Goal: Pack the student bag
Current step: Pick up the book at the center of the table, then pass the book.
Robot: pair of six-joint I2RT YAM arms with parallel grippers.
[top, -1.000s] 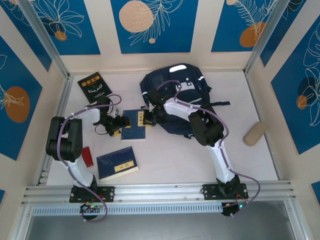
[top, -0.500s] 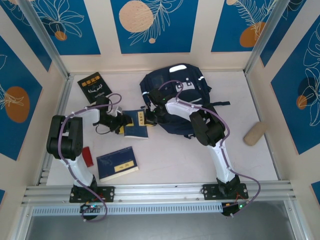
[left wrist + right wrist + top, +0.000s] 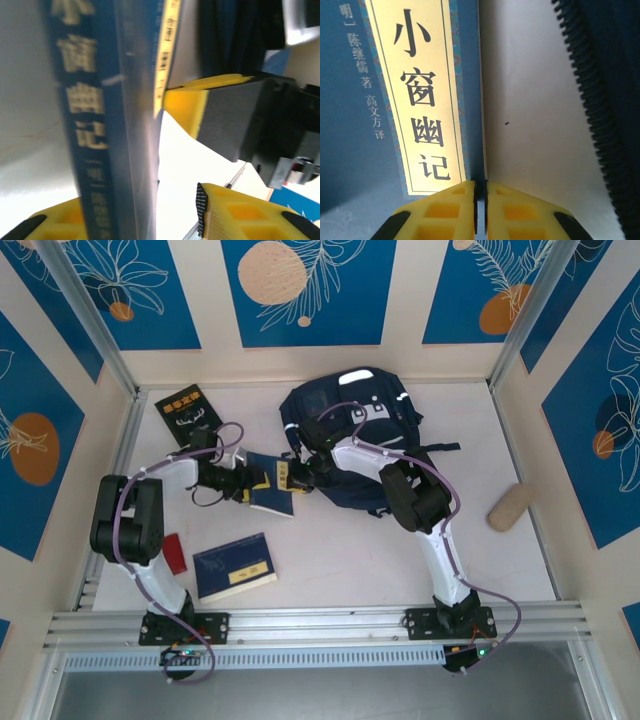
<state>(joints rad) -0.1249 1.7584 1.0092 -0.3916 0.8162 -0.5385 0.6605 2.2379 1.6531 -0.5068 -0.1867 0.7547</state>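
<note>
One navy book (image 3: 270, 496) sitting left of worktop (image 3: 400, 550) centre | left pincer (image 3: 244, 485) straddling it, partly open | right pincer (image 3: 480, 200) pinching its edge, nearly closed | student bag (image 3: 350, 410) sitting toward far edge

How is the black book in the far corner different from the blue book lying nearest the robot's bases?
The black book has a black cover with pale markings; the front blue book is navy with a yellow label. The black book lies at the far left of the table, while the front blue book lies near the front edge, beside a small red thing. Both are closed and lie flat on the table.
</note>
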